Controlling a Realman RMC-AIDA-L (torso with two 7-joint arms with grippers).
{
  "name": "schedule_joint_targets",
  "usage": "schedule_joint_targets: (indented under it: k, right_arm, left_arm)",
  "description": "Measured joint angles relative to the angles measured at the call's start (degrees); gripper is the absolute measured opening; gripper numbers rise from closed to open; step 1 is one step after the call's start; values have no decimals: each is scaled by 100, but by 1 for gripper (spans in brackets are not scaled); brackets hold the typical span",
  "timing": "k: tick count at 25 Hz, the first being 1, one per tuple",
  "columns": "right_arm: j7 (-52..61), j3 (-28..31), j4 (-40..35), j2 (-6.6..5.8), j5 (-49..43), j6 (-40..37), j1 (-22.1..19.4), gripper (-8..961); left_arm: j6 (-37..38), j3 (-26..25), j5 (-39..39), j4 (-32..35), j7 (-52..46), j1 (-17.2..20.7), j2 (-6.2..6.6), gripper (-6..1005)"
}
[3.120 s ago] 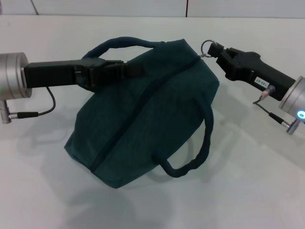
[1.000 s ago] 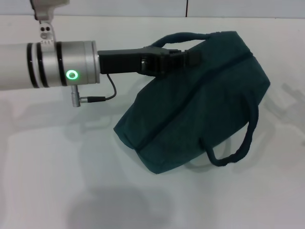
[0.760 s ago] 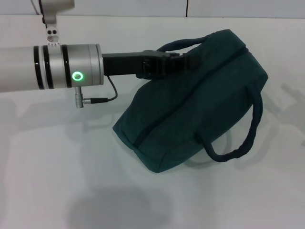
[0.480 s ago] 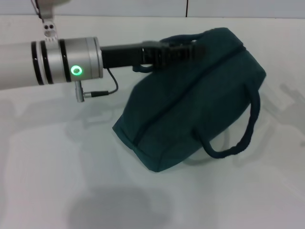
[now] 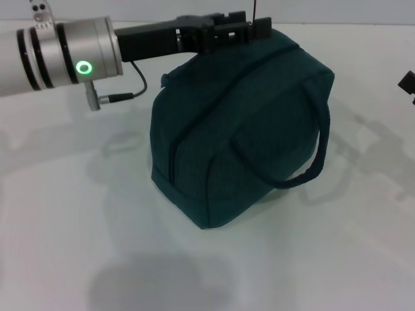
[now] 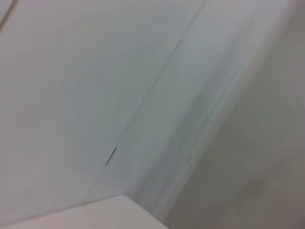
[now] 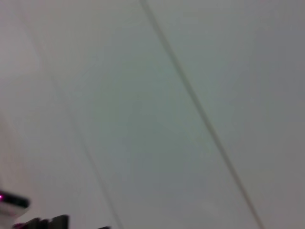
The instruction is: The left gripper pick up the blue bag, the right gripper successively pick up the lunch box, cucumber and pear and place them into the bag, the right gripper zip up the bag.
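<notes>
The blue bag (image 5: 246, 123) stands nearly upright on the white table, its zip line closed along the top and down the near end. One loop handle (image 5: 316, 155) hangs down its right side. My left gripper (image 5: 235, 29) reaches in from the left and is opening at the bag's top, where the other handle sits. Only a small black tip of my right gripper (image 5: 408, 82) shows at the right edge, well away from the bag. The lunch box, cucumber and pear are out of view. Both wrist views show mostly blurred pale surfaces.
The white table (image 5: 97, 227) spreads around the bag, with the bag's shadow to its front and right. A cable (image 5: 133, 87) hangs from the left arm's silver joint (image 5: 65, 52). A wall seam runs along the back.
The left gripper has raised the bag's top and pulled it back and left, so the bag stands more upright. The right gripper let go of the zip pull and withdrew to the right edge.
</notes>
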Motion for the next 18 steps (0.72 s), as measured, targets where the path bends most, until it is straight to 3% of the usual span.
schedule_joint_targets:
  k: [6, 13, 18]
  right_arm:
    - [-573, 5, -46, -88, -441, -910, 188, 841]
    - [-1050, 2, -870, -125, -1879, -1332, 293, 850]
    - [-905, 2, -1244, -36, -2875, -1187, 454, 864]
  left_arm:
    - [537, 0, -4, 497, 358, 148, 95, 816]
    - [2043, -158, -34, 914, 1045, 596, 281, 881]
    - [2336, -271, -37, 879, 1479, 990, 328, 881]
